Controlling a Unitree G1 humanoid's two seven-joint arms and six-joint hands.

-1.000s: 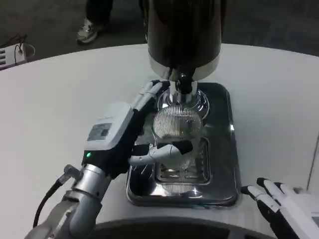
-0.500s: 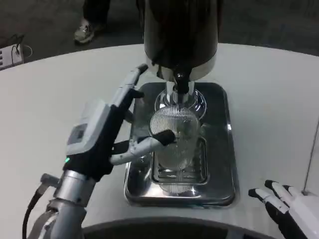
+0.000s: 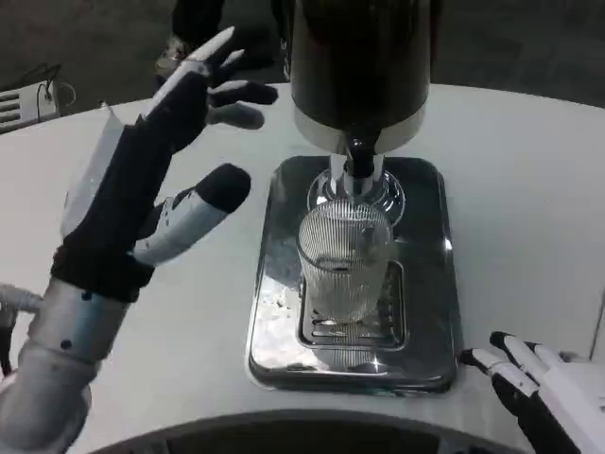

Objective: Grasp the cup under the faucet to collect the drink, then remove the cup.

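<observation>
Having released the cup, left hand lifted away.

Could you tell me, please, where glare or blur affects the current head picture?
Head view: bright glare spots sit on the shiny steel drip tray and the chrome band of the dark drink dispenser; the ribbed clear glass cup shows crisply; the raised left hand looks slightly soft at its fingertips; the floor behind is dim.

Cup at frame centre, on the drip tray, directly under the faucet of the dispenser at top centre. Tray sits on the surface. Left hand upper left, apart from cup. Right hand lower right corner, beside tray.
</observation>
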